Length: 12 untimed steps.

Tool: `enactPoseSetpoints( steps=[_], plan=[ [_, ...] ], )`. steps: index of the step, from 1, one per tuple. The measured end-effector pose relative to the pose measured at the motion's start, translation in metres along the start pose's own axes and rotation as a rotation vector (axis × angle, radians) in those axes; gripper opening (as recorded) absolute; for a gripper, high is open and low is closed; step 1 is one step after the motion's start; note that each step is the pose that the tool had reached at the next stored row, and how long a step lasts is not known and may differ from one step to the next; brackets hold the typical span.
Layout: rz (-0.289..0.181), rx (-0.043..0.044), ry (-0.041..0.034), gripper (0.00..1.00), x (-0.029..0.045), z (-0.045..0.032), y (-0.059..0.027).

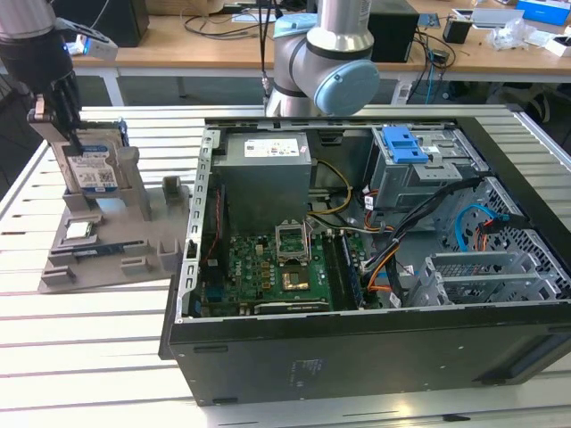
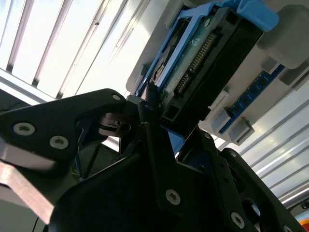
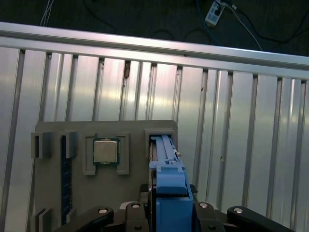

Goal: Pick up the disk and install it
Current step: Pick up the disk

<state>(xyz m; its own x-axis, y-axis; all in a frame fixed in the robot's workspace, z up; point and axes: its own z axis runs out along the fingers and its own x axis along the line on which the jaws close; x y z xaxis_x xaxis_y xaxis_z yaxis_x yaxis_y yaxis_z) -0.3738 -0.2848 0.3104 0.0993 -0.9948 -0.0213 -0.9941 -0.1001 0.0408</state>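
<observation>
The disk, a silver drive with a blue-and-white label in a blue carrier, stands upright in a slot of the grey holder at the exterior view's left. My gripper comes down on its upper edge from above. In the first wrist view the blue carrier sits between the black fingers, which hug both its sides. The second wrist view shows the disk with its connector edge against a black finger. The gripper looks shut on the disk, which still rests in the holder.
A small square processor chip lies in the holder beside the disk, also visible as a chip in the first wrist view. The open computer case stands to the exterior view's right, with a drive bay and blue latch. The arm's base rises behind it.
</observation>
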Motion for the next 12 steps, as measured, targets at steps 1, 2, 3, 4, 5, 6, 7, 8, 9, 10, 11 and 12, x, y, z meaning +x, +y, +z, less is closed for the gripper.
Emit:
enactPoseSetpoints(
  steps=[1, 2, 3, 4, 5, 6, 7, 8, 9, 10, 11, 12],
  plan=[
    [0.0, -0.0001, 0.0, 0.37, -0.0001, -0.0034, 0.0002],
    [0.0, 0.0, 0.0, 0.37, -0.0001, -0.006, 0.0003],
    [0.0, -0.0001, 0.0, 0.37, -0.0002, -0.0081, 0.0004],
    [0.0, -0.0001, 0.0, 0.37, -0.0002, -0.0102, 0.0004],
    [0.0, 0.0, 0.0, 0.37, -0.0003, -0.0138, 0.0006],
    [0.0, 0.0, 0.0, 0.37, -0.0004, -0.0166, 0.0007],
    [0.0, -0.0001, 0.0, 0.37, -0.0004, -0.0191, 0.0008],
    [0.0, -0.0001, 0.0, 0.37, -0.0005, -0.0216, 0.0009],
    [0.0, 0.0, 0.0, 0.37, -0.0005, -0.024, 0.001],
    [0.0, -0.0001, 0.0, 0.37, -0.0006, -0.0275, 0.0011],
    [0.0, -0.0001, 0.0, 0.37, -0.0007, -0.0322, 0.0013],
    [0.0, 0.0, 0.0, 0.37, -0.0008, -0.0358, 0.0015]
  ],
)
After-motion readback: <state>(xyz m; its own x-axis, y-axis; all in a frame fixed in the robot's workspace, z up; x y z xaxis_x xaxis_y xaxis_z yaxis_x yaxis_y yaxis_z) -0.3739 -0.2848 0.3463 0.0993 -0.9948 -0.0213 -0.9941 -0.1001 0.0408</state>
